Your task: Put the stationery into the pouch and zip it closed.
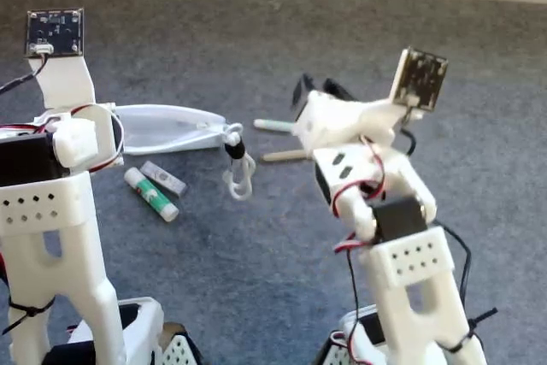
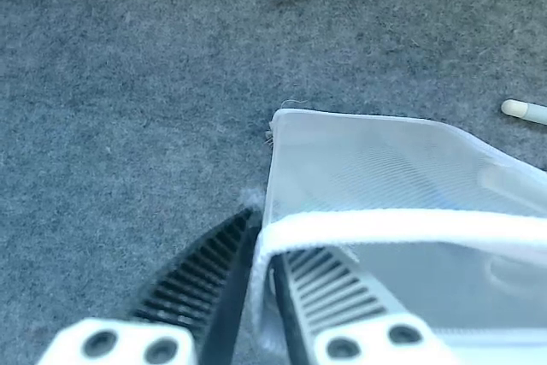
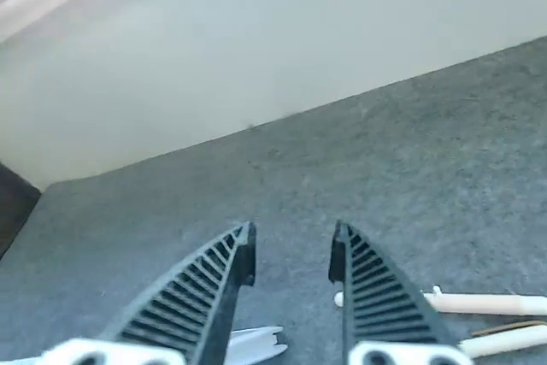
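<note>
A translucent white mesh pouch (image 1: 171, 127) lies on the grey carpet, its zipper end with a white chain loop (image 1: 239, 175) pointing toward the middle. My left gripper (image 2: 261, 250) is shut on the pouch (image 2: 385, 177) at its rim, near one corner. A green-and-white glue stick (image 1: 151, 193) and a small grey eraser (image 1: 163, 177) lie just in front of the pouch. Two pens, one pale green (image 1: 273, 125) and one beige (image 1: 286, 156), lie to the right of the zipper end. My right gripper (image 3: 291, 256) is open and raised above the pens (image 3: 487, 303), holding nothing.
Grey carpet covers the whole work area, with a pale wall (image 3: 256, 40) at the back. The two arm bases (image 1: 51, 237) stand at the front left and front right. Open carpet lies between them and behind the pouch.
</note>
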Robot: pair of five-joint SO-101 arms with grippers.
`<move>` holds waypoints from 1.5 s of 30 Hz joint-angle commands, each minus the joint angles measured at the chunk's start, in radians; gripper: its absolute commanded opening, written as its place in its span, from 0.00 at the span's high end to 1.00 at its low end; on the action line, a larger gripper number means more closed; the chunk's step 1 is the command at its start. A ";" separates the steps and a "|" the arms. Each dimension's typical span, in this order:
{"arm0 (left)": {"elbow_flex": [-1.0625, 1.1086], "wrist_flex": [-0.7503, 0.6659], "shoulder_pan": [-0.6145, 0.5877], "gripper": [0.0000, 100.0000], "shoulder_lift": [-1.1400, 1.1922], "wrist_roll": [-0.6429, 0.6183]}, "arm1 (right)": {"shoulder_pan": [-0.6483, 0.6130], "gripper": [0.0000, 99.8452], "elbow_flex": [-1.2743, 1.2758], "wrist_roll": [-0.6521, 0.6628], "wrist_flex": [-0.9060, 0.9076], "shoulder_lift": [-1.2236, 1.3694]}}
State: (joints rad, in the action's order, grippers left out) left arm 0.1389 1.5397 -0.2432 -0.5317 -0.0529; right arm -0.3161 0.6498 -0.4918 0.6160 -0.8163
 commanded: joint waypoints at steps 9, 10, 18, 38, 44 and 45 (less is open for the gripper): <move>0.002 -0.012 -0.008 0.99 0.012 -0.011 | 0.076 0.86 -0.147 -0.014 0.002 0.303; 0.002 -0.014 -0.008 0.99 0.012 -0.011 | 0.076 0.86 -0.154 -0.029 0.002 0.329; 0.004 -0.011 -0.008 0.99 0.012 -0.011 | 0.077 0.86 -0.222 -0.133 0.002 0.518; 0.044 -0.014 -0.008 0.99 0.010 -0.009 | 0.108 0.86 -0.357 -0.137 0.002 0.822; 0.047 -0.014 -0.010 0.99 0.010 -0.009 | 0.110 0.86 -0.357 -0.137 0.004 0.825; 0.047 -0.014 -0.010 0.99 0.010 -0.008 | 0.110 0.86 -0.357 -0.137 0.004 0.825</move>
State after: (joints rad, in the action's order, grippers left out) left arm 0.1772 1.5397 -0.2432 -0.5332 -0.0529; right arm -0.2179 0.3460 -0.6176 0.6160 0.0184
